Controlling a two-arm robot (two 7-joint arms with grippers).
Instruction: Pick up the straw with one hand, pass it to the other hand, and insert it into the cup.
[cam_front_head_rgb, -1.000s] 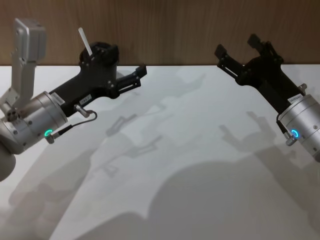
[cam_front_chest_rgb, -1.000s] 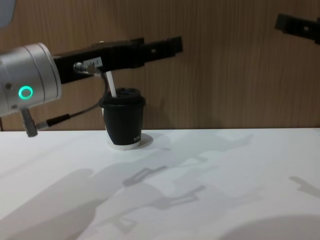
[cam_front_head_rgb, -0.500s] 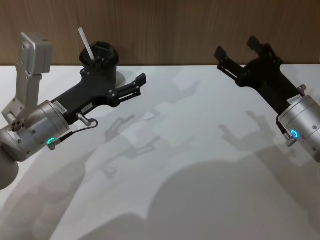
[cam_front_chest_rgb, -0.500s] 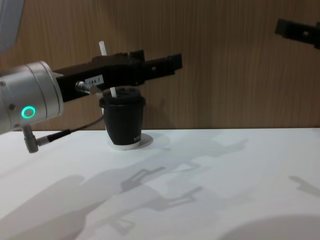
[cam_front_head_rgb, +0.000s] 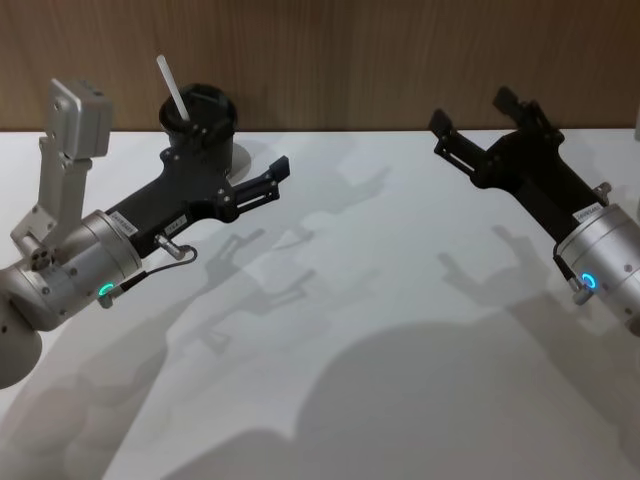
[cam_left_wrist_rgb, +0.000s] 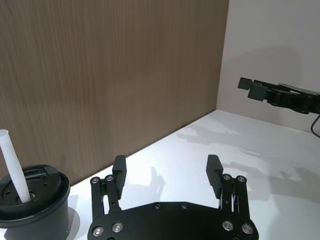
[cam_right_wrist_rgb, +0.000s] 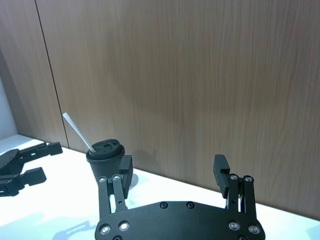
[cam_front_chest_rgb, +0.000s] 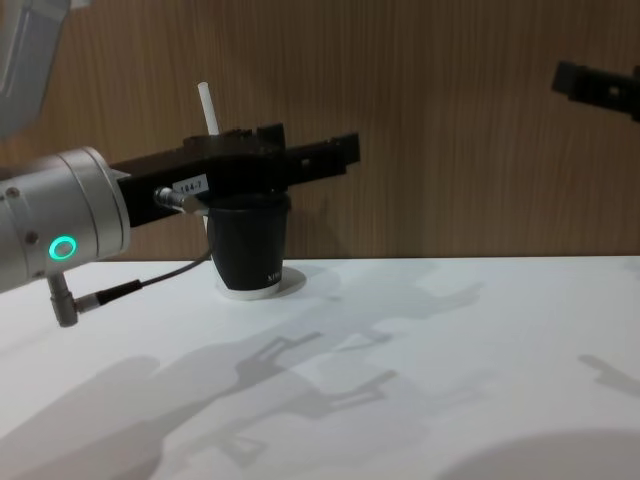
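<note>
The black cup (cam_front_head_rgb: 207, 105) stands at the table's far left, close to the wooden wall. The white straw (cam_front_head_rgb: 172, 84) sticks out of its lid, leaning a little. My left gripper (cam_front_head_rgb: 240, 148) hovers open just in front of the cup, holding nothing. In the left wrist view the open left gripper (cam_left_wrist_rgb: 166, 167) sits beside the cup (cam_left_wrist_rgb: 32, 202) and straw (cam_left_wrist_rgb: 12, 165). From the chest, the straw (cam_front_chest_rgb: 209, 108) rises above the left gripper (cam_front_chest_rgb: 330, 155), which crosses the cup (cam_front_chest_rgb: 248, 250). My right gripper (cam_front_head_rgb: 475, 112) hangs open and empty at the far right.
The white table (cam_front_head_rgb: 380, 300) lies bare between the two arms, crossed only by their shadows. A wooden wall (cam_front_head_rgb: 350, 60) closes off the back, right behind the cup. The right wrist view shows the cup (cam_right_wrist_rgb: 105, 156) far off.
My left gripper has drawn back and sunk a little away from the cup, leaving the straw standing in the lid. The right arm has barely shifted.
</note>
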